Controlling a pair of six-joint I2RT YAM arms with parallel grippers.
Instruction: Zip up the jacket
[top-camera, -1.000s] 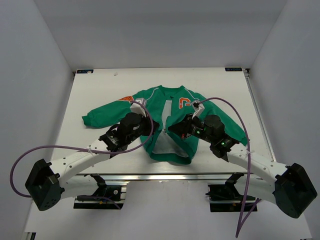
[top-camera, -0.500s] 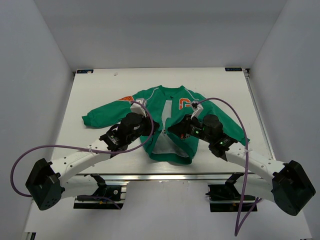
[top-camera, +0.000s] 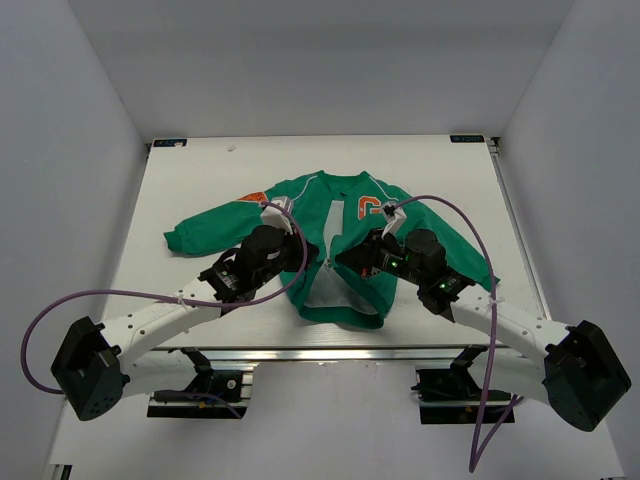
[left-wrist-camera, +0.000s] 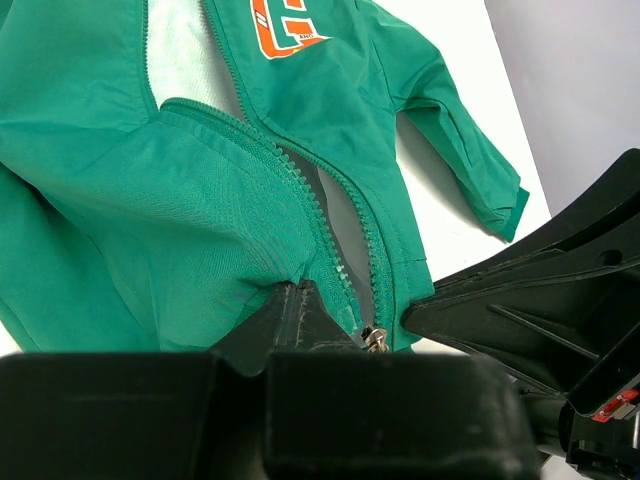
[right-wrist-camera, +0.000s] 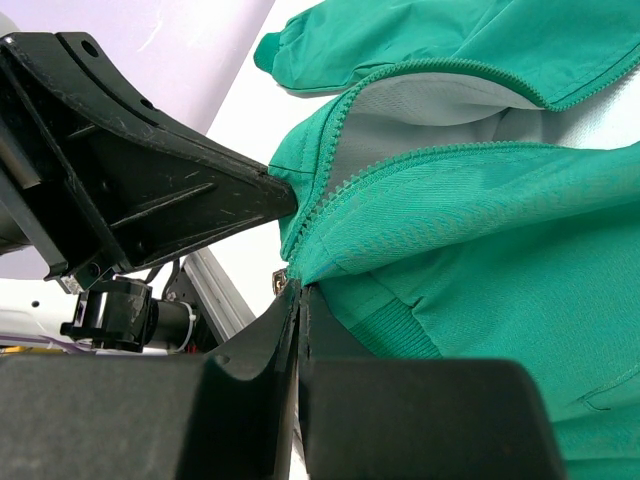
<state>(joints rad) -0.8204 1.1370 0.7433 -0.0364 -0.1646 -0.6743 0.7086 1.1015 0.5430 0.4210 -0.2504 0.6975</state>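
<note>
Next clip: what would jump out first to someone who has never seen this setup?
A small green jacket with an orange G lies face up in the middle of the white table. Its zipper is undone, and pale lining shows in the gap. Both arms meet over its lower front, where the left gripper and the right gripper are each pinched shut on the fabric beside the zipper's bottom end.

Bright, even light, seemingly from overhead, leaves only faint shadows on the white table (top-camera: 200, 170), while the wrist views go soft on the left gripper (left-wrist-camera: 298, 300) and right gripper (right-wrist-camera: 299, 295) up close.
</note>
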